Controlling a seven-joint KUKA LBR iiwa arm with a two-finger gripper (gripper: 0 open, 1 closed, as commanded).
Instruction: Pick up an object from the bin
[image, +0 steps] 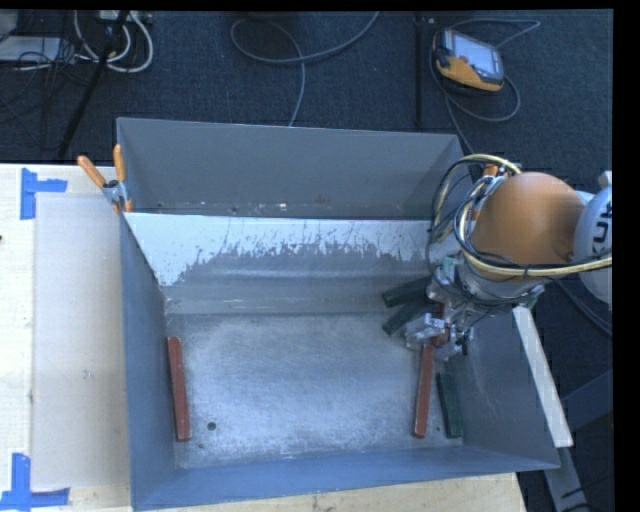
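Where the tool hangs, brown stick top hidden, dark stick beside

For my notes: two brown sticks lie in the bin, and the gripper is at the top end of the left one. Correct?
No: the camera view shows the gripper at the top end of the right brown stick, not the left brown stick.

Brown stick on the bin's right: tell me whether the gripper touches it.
Cannot tell. In the camera view the gripper covers the upper end of the brown stick, hiding any contact.
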